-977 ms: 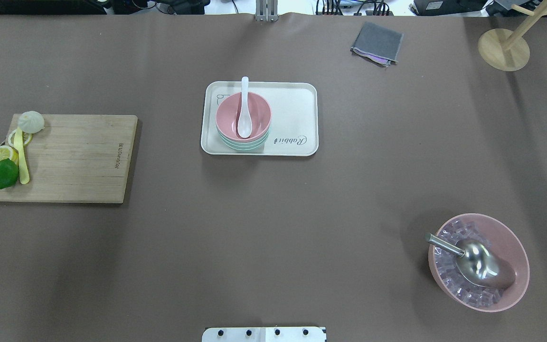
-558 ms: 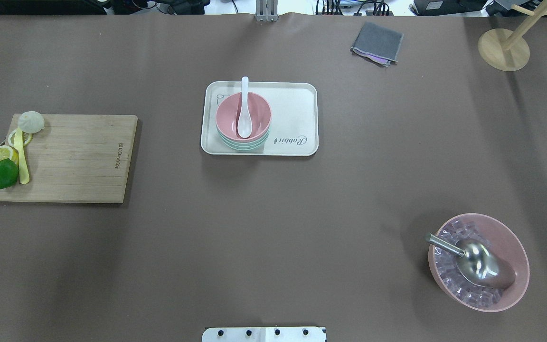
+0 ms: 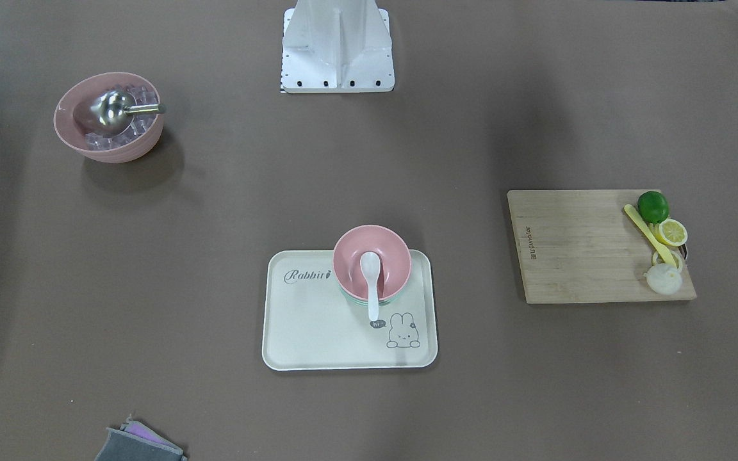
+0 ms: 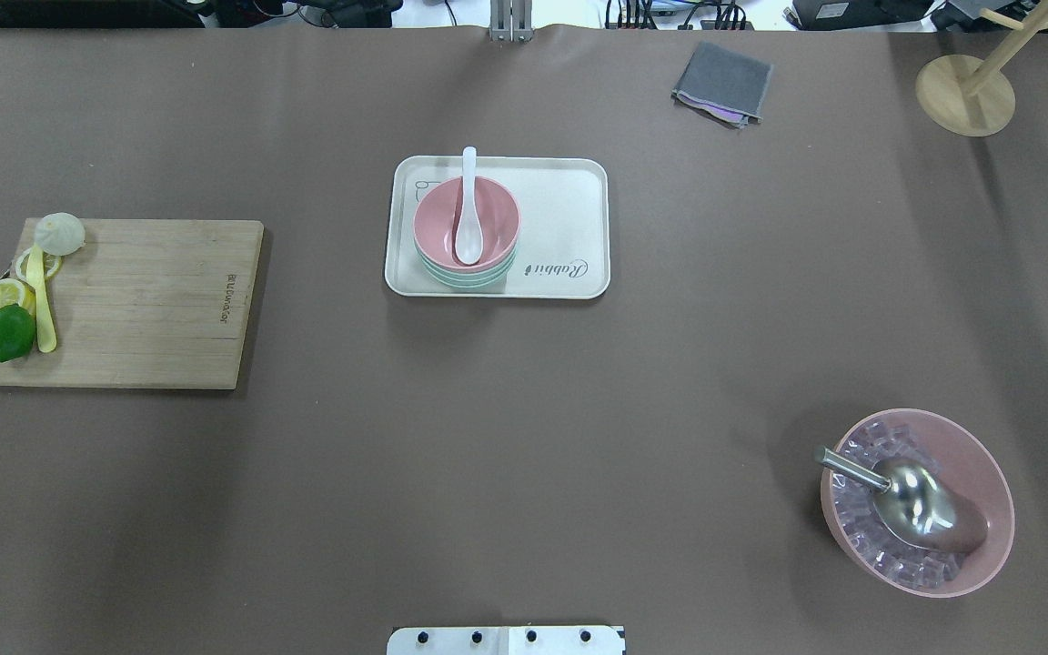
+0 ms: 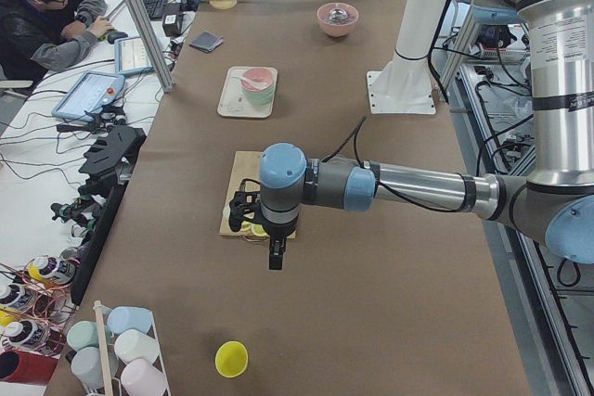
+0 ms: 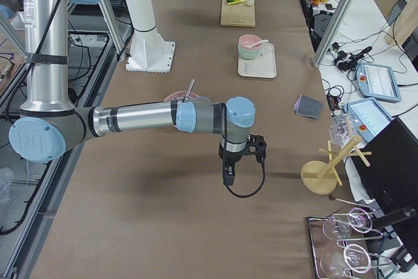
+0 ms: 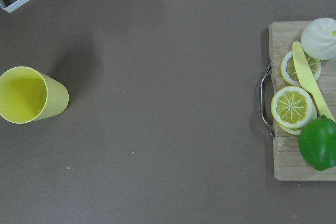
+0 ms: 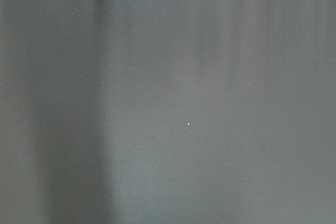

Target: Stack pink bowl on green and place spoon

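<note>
The pink bowl (image 4: pixel 498 216) sat nested in the green bowl (image 4: pixel 469 283). The 2 stood together on the tray (image 4: pixel 565 205), in the end of it that has the rabbit drawing (image 3: pixel 403 331). The white spoon (image 4: pixel 468 227) lay inside the pink bowl with its scoop on the bottom. Its handle leaned on the rim and pointed toward the rabbit drawing.

The left fingers (image 5: pixel 275 257) hung above the counter (image 4: pixel 524 437), well apart from the tray, at the end of the cutting board (image 4: pixel 142 305) that is farther from the tray. They showed only in a side view, so I cannot tell how far open they were, but they held nothing.

The right fingers (image 6: pixel 227 176) hung over the counter on the other side of the tray, also well apart from it, past the large pink bowl of ice (image 4: pixel 988 509). Only 1 side view showed them, so I cannot tell their opening either.
</note>
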Controlling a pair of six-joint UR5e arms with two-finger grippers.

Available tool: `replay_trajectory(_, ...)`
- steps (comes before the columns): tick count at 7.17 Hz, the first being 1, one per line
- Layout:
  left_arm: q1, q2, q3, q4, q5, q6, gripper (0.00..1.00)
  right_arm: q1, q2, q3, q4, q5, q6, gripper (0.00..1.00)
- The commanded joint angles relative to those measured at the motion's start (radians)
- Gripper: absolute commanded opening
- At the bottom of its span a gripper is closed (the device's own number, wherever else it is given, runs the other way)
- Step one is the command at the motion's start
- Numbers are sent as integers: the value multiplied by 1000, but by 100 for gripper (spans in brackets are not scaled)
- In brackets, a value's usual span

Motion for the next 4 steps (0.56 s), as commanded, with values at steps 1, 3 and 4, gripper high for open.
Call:
replay_trajectory(1,0,0,-3,0,0,0,98,-3,0,0,0,0,-2,100)
replay_trajectory(3,0,6,-3,0,0,0,98,-8,0,0,0,0,0,100)
replay_trajectory(4,0,7,-5,0,0,0,98,-8,0,0,0,0,0,100)
